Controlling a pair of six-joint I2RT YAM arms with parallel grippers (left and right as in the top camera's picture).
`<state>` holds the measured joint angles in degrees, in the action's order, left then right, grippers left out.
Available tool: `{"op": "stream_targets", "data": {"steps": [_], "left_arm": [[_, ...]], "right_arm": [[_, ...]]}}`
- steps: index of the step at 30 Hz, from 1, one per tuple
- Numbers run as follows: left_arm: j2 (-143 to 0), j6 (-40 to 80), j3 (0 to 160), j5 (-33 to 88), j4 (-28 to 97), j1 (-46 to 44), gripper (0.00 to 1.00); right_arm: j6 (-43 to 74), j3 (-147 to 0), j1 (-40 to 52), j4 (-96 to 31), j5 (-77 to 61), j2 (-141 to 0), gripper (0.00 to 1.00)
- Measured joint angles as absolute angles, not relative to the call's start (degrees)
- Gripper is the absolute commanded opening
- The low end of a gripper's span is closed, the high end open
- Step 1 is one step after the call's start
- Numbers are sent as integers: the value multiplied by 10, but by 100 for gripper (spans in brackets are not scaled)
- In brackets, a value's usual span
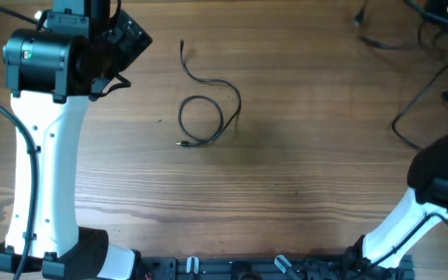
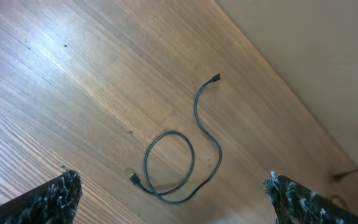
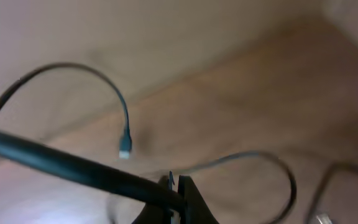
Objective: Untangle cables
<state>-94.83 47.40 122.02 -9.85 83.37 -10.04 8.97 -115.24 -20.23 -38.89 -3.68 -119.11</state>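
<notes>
1. I am working over a wooden table (image 1: 302,155), its brown grain running lengthwise across the overhead view.
2. Small dark specks (image 2: 65,45) are dotting the wood in the left wrist view.
3. Light is glancing off the wood there, making a pale glare (image 2: 39,37) at the upper left.
4. Past the table's edge a plain beige surface (image 2: 316,50) is showing; wall or floor, I cannot tell.
5. The right wrist view is blurring: wood below, a pale backdrop (image 3: 135,31) above.

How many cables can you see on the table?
3 cables: one looped in the middle, one at the far right corner, and one along the right edge. More may be hidden beyond the frame.
</notes>
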Motion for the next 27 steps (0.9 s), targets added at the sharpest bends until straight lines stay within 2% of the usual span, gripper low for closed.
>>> {"op": "stream_targets", "data": {"steps": [1, 2, 3, 4, 5, 6, 11, 18, 27], "left_arm": [[-948, 474, 1220, -98, 831, -100, 100], [-948, 474, 1220, -98, 830, -100, 99], [-948, 474, 1220, -98, 830, -100, 100], [-948, 474, 1220, -98, 829, -100, 100], [-948, 474, 1220, -98, 829, -100, 100], [-948, 474, 1220, -98, 829, -100, 100], [-948, 474, 1220, -98, 830, -100, 100], [-948, 468, 1220, -96, 833, -100, 100], [-950, 411, 1220, -80, 833, -100, 100]], "right_arm": [[90, -1150, -209, -399, -31, -1203, 8], [89, -1149, -212, -402, -28, -1209, 16], [87, -1148, -212, -408, -24, -1214, 38], [83, -1148, -212, -415, -22, -1218, 75], [85, -1148, -210, -427, -18, -1219, 92], [84, -1148, -208, -434, -16, -1220, 99], [84, -1148, -207, -467, -15, -1220, 100], [94, -1151, -207, -579, -47, -1201, 100], [10, -1170, -185, -669, -274, -1082, 100]]}}
